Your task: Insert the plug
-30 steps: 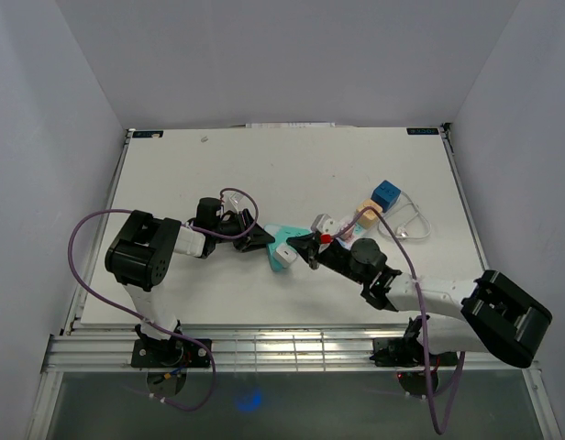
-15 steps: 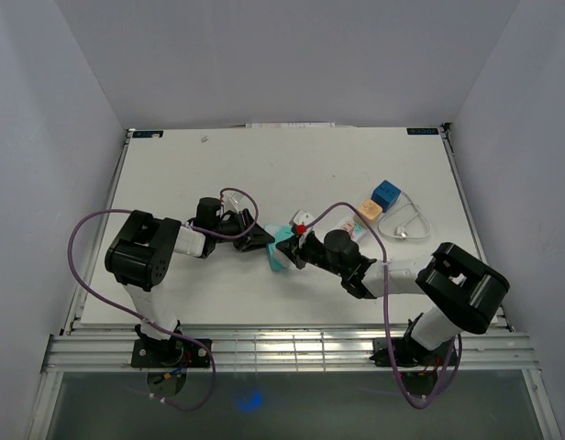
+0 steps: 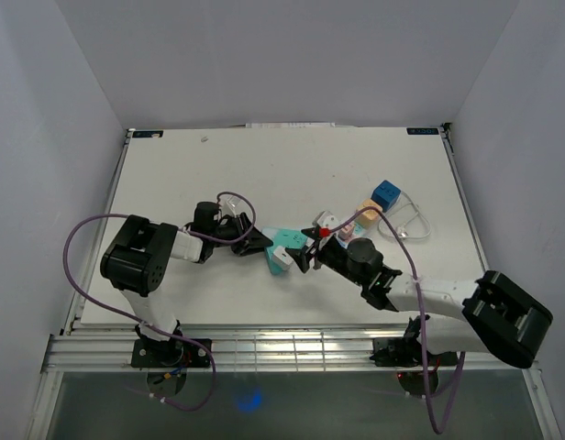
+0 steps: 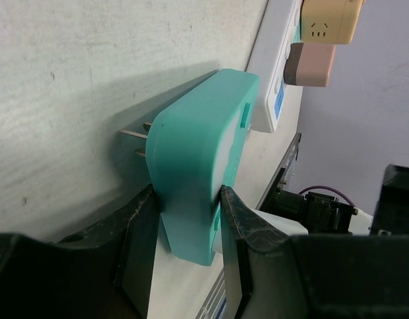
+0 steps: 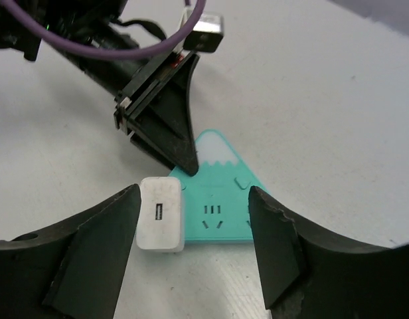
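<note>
Right gripper (image 5: 193, 207) jaws now spread wide, letting go of the white plug (image 5: 161, 214), which sits in the teal adapter (image 5: 224, 179); left gripper (image 4: 186, 220) clamps that adapter. Looks inserted to me; next I'd back the right arm straight out.

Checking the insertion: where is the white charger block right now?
In the right wrist view, the white charger block sits against the left side of the teal adapter, inside the open right tool, just below the tip of the left tool.
</note>
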